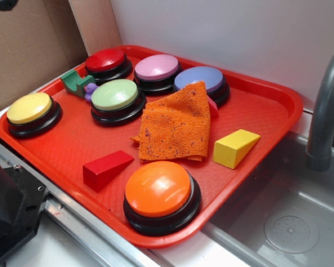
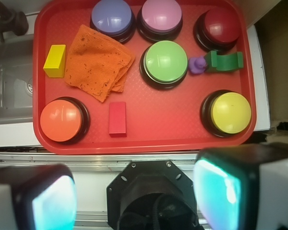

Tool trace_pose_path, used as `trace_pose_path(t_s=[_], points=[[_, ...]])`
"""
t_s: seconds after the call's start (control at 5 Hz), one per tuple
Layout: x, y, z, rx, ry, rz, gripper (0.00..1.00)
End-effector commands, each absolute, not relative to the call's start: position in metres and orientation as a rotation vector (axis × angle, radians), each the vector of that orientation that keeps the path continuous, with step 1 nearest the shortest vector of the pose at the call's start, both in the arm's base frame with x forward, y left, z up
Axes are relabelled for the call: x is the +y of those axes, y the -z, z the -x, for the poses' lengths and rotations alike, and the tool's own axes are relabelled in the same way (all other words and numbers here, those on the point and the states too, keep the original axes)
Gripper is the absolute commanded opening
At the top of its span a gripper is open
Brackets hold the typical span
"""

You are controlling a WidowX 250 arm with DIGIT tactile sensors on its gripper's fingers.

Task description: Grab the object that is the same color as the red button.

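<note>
Red tray [image 1: 278, 97], left to right: yellow button [image 1: 30, 108], red button [image 1: 106, 60] at back, red wedge [image 1: 106, 168] near front edge, orange button [image 1: 158, 189] beside it, orange cloth [image 1: 175, 122], yellow wedge [image 1: 235, 147]. Gripper [image 2: 134, 191] released, fingers spread, above the tray's near rim.

Black tool [image 2: 134, 201] body, white fingers [image 2: 240, 191] with teal pads.
</note>
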State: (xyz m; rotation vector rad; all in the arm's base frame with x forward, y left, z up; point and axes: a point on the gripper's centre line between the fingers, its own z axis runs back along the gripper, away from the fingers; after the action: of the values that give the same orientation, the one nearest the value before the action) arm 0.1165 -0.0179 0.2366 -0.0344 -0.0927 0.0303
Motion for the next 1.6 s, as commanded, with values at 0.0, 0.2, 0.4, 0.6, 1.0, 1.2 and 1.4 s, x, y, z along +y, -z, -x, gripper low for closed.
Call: trace_pose_path(t_s=[0.0,0.2,0.4,0.6,1.0,1.2,1.4], points=[[-0.018,-0.237,-0.117,-0.093,-0.030,0.034,1.00],[-0.022,-0.218,-0.134,-0.096,0.033,0.007,1.00],[-0.023,-0.199,-0.148,-0.061,0.026,-0.008,1.00],[-0.018,-0.162,-0.171,-0.053,0.010,0.031,1.00],[-0.029,-0.103,-0.189,-0.032,-0.074,0.019,1.00],[-0.042,-0.080,-0.188,0.017,-0.158,-0.040,1.00],[-0.050,-0.057,-0.189,0.062,-0.164,-0.052,1.00]])
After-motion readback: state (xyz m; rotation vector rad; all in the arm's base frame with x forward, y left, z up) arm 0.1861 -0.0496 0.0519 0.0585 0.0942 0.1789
